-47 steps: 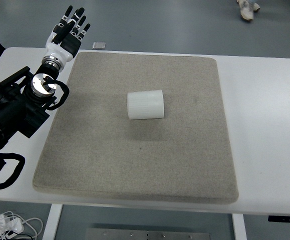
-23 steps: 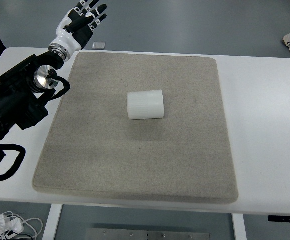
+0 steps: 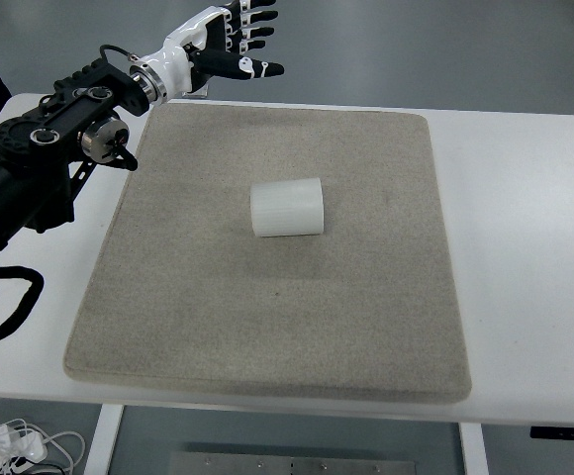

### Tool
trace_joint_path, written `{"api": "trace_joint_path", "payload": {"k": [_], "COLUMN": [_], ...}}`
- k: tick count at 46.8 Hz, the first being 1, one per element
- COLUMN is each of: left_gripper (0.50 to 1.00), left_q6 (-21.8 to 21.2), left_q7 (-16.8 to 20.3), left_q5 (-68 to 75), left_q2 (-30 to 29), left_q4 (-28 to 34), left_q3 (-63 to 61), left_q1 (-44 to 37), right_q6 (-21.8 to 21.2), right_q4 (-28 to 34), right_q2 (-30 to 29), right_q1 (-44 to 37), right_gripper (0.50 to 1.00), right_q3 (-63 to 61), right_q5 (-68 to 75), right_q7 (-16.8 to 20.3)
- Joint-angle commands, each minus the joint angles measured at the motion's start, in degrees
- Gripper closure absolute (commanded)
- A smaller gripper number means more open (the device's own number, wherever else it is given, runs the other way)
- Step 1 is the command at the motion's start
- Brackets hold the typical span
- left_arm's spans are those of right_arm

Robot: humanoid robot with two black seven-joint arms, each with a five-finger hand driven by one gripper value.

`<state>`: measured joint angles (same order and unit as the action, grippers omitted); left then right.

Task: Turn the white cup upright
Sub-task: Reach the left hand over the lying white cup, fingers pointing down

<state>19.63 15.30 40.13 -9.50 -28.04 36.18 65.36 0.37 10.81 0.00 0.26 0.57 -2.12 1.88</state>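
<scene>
The white ribbed cup (image 3: 287, 207) lies on its side near the middle of the grey felt mat (image 3: 267, 327). My left hand (image 3: 230, 42) hovers over the mat's far edge, well up and to the left of the cup. Its fingers are spread and hold nothing. The black left arm (image 3: 49, 158) reaches in from the left edge. The right arm is out of view.
The mat lies on a white table (image 3: 525, 247). White cables (image 3: 10, 443) lie on the floor at the lower left.
My left hand has swung to the right and away from me, from beside the mat's far left corner to above its far edge. The cup has not moved.
</scene>
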Motion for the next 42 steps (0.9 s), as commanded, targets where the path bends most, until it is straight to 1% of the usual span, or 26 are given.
{"api": "trace_joint_path", "payload": {"k": [1, 5, 10, 11, 14, 21, 28, 34, 38, 42], "left_gripper": [0.510, 0.510, 0.510, 0.516, 0.525, 0.525, 0.519, 0.514, 0.512, 0.512], "left_q6": [-0.11, -0.03, -0.20, -0.20, -0.38, -0.38, 0.85, 4.10, 5.33, 5.42], "left_q7": [-0.35, -0.88, -1.23, -1.41, -3.42, -10.72, -16.78, -21.27, -22.94, -23.38], "left_q5": [6.88, 13.12, 18.93, 19.55, 20.25, 20.08, 20.08, 19.64, 20.17, 20.17], "left_q2": [-0.43, -2.27, -4.21, -4.65, -5.79, -7.29, -7.29, -7.11, -6.85, -6.85], "left_q4": [-3.41, -7.89, -13.52, -14.57, -17.56, -22.84, -25.66, -26.89, -26.89, -26.89], "left_q3": [-0.05, -1.10, -6.28, -7.25, -9.98, -12.80, -12.88, -12.97, -13.50, -15.95], "left_q1": [0.29, 0.56, 1.17, 1.35, 2.05, 3.37, 4.25, 4.34, 4.51, 5.48], "right_q6": [-0.02, 0.07, -0.02, -0.02, -0.02, -0.02, -0.02, -0.02, -0.02, -0.02], "right_q4": [0.00, 0.00, 0.00, 0.00, 0.00, 0.00, 0.00, 0.00, 0.00, 0.00], "right_q2": [0.00, 0.00, 0.00, 0.00, 0.00, 0.00, 0.00, 0.00, 0.00, 0.00], "right_q1": [0.00, 0.00, 0.00, 0.00, 0.00, 0.00, 0.00, 0.00, 0.00, 0.00], "right_gripper": [0.548, 0.548, 0.548, 0.548, 0.548, 0.548, 0.548, 0.548, 0.548, 0.548], "right_q3": [0.05, 0.05, -0.04, -0.04, 0.05, 0.05, -0.04, -0.04, 0.05, -0.04], "right_q5": [0.01, 0.01, 0.01, 0.01, 0.01, 0.01, 0.01, 0.01, 0.01, 0.01], "right_q7": [0.05, -0.04, -0.04, -0.04, -0.04, -0.04, -0.04, -0.04, -0.04, -0.04]}}
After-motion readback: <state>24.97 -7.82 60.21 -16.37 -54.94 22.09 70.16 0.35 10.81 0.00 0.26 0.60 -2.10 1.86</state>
